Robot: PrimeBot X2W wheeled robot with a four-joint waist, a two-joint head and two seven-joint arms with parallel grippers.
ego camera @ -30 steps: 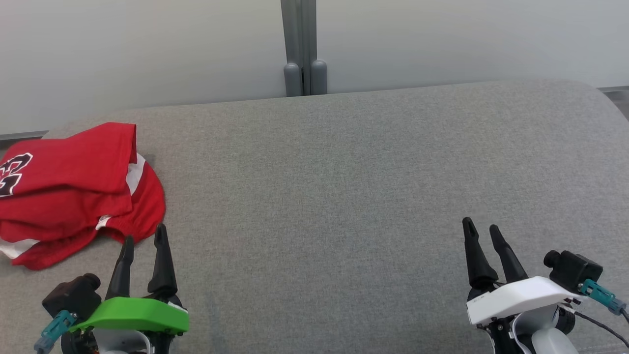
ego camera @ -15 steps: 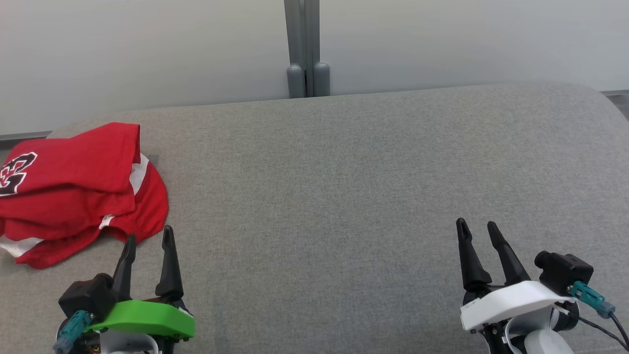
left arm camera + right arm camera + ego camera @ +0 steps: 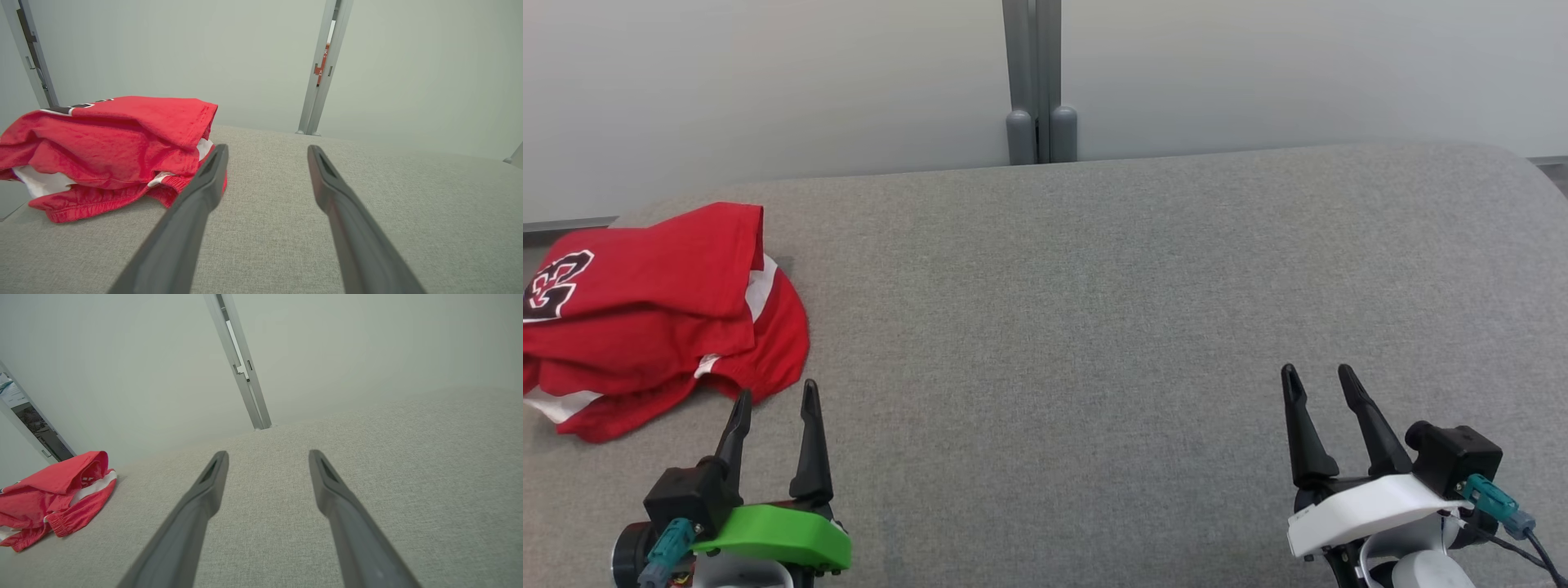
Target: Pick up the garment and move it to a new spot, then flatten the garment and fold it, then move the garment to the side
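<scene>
**One red garment at the table's left edge, two idle pincers**

From the head view, a single red garment (image 3: 654,318) with white trim and a black number lies in a loose, layered bundle at the far left of the grey cloth-covered table (image 3: 1045,327). The left pincer (image 3: 776,392) hangs just beside the bundle's near hem, released and holding nothing. The right pincer (image 3: 1317,371) is well apart over bare cloth, also spread and empty. I'd say both sit low and back so the middle stays free for work. Two grey posts rise behind.

In the left wrist view, the left pincer's (image 3: 267,149) two fingers gape wide. The garment (image 3: 110,143) lies up and to their left, one fingertip overlapping its hem, though I cannot tell if they touch.

In the right wrist view, the right pincer's (image 3: 267,453) two fingers frame plain table, with the garment (image 3: 53,494) off in a far corner. Whether it awaits pickup or is already set aside, I can't judge.
</scene>
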